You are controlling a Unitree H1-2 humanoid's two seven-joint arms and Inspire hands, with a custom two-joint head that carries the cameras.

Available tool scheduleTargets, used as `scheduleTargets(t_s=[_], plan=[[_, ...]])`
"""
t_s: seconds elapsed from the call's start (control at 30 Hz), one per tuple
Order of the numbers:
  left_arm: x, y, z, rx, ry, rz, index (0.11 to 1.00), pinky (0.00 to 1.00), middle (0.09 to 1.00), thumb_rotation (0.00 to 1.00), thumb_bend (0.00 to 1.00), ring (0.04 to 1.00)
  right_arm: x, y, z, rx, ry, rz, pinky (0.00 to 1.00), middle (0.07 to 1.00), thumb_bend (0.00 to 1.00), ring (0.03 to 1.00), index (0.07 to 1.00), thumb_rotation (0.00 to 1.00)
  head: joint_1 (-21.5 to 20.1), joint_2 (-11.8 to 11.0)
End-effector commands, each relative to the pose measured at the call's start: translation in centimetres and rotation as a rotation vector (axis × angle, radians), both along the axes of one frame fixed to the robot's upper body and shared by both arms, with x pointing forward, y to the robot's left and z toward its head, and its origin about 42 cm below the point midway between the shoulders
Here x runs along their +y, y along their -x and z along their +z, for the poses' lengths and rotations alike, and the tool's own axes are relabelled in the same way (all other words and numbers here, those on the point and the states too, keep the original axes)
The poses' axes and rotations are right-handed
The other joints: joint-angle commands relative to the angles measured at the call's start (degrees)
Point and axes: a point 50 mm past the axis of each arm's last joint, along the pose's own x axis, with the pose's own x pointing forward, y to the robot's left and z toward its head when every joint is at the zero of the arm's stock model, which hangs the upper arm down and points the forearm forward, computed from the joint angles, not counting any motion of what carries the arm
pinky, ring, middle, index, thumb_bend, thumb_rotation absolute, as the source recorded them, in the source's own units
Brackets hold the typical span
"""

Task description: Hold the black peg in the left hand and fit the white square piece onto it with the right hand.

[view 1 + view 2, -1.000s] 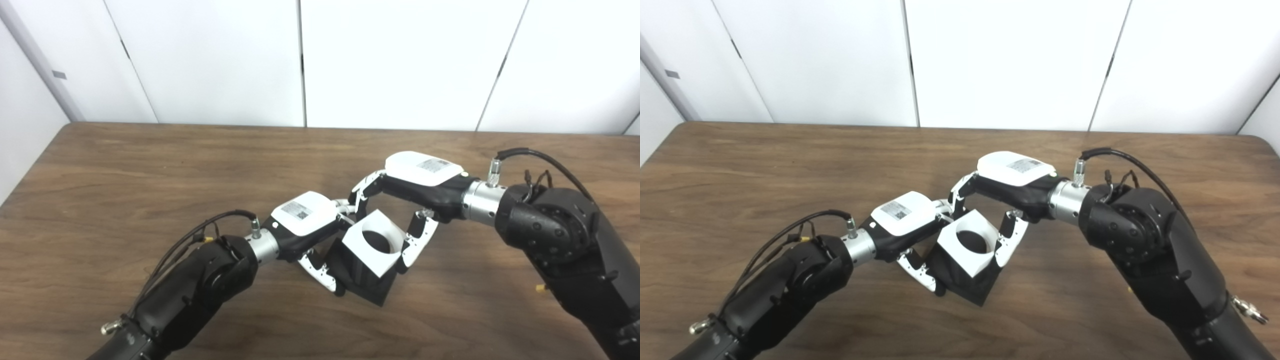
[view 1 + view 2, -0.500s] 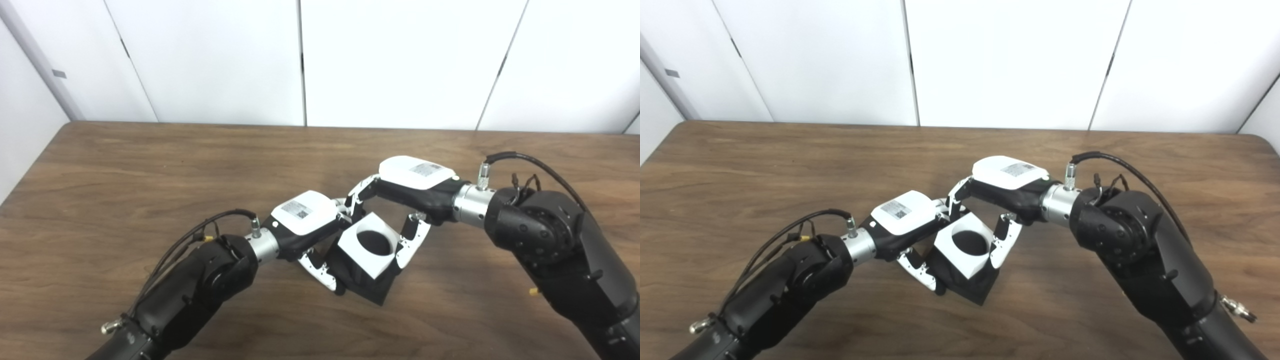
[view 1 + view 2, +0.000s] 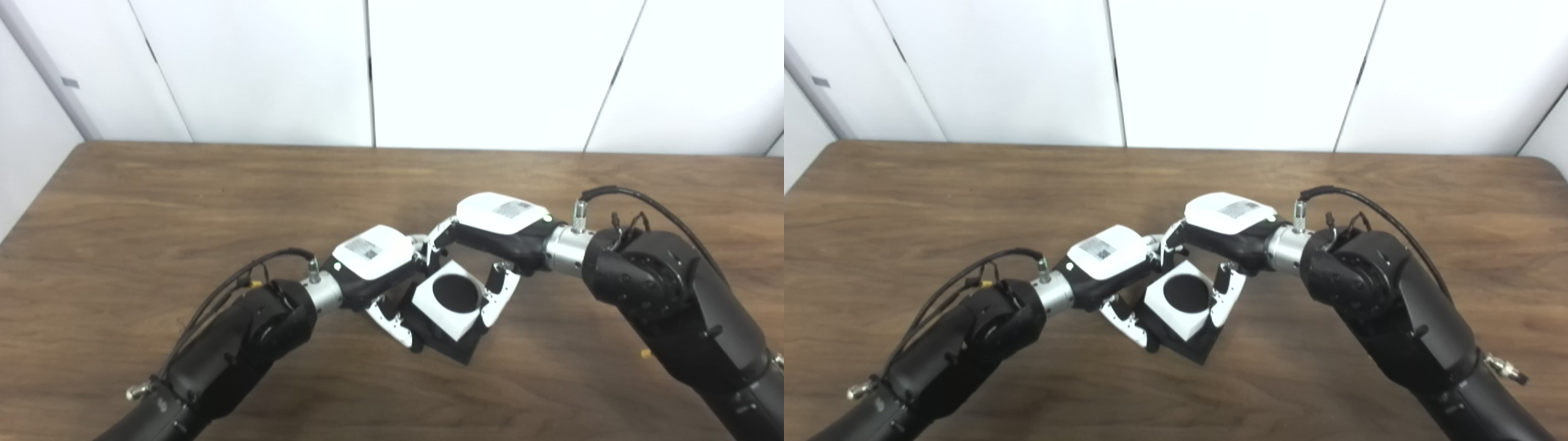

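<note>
The left hand (image 3: 375, 262) curls its fingers (image 3: 392, 323) around the black peg (image 3: 450, 346), whose base rests on the counter (image 3: 184, 202), bracing it so the right hand (image 3: 499, 228), pinching the white square piece (image 3: 450, 298) by opposite sides, can seat the round hole squarely over it.

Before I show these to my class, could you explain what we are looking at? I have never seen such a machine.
These are two pictures from cameras side by side on a humanoid robot's head, looking down at a brown wooden table. Both arms reach in from the bottom edge. The left hand grips a black peg by its square base. The right hand holds a white square piece with a round hole, set over the peg, whose dark top fills the hole. Whether it is fully seated cannot be told. Behind stand white wall panels.
</note>
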Motion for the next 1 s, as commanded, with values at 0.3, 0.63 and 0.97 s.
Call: scheduleTargets(t_s=[0.3, 0.63, 0.97], plan=[[-0.5, 1.5, -3.2, 0.125, -0.115, -0.013, 0.490, 0.78, 0.915, 0.07, 0.52, 0.928, 0.3, 0.2, -0.5, 0.020, 0.038, 0.031, 0.81, 0.826, 0.88, 0.853, 0.679, 0.32, -0.41, 0.00], [-0.5, 1.5, -3.0, 0.124, -0.121, -0.009, 0.490, 0.79, 0.911, 0.07, 0.52, 0.926, -0.9, 0.0, 0.5, 0.027, 0.036, -0.009, 0.83, 0.867, 0.95, 0.862, 0.813, 0.28, -0.38, 0.31], [-0.2, 1.4, -3.2, 0.122, -0.124, -0.013, 0.490, 0.77, 0.913, 0.07, 0.52, 0.924, -3.3, -0.8, 2.0, -0.011, 0.009, -0.083, 0.79, 0.852, 0.87, 0.848, 0.798, 0.12, -0.80, 0.26]])
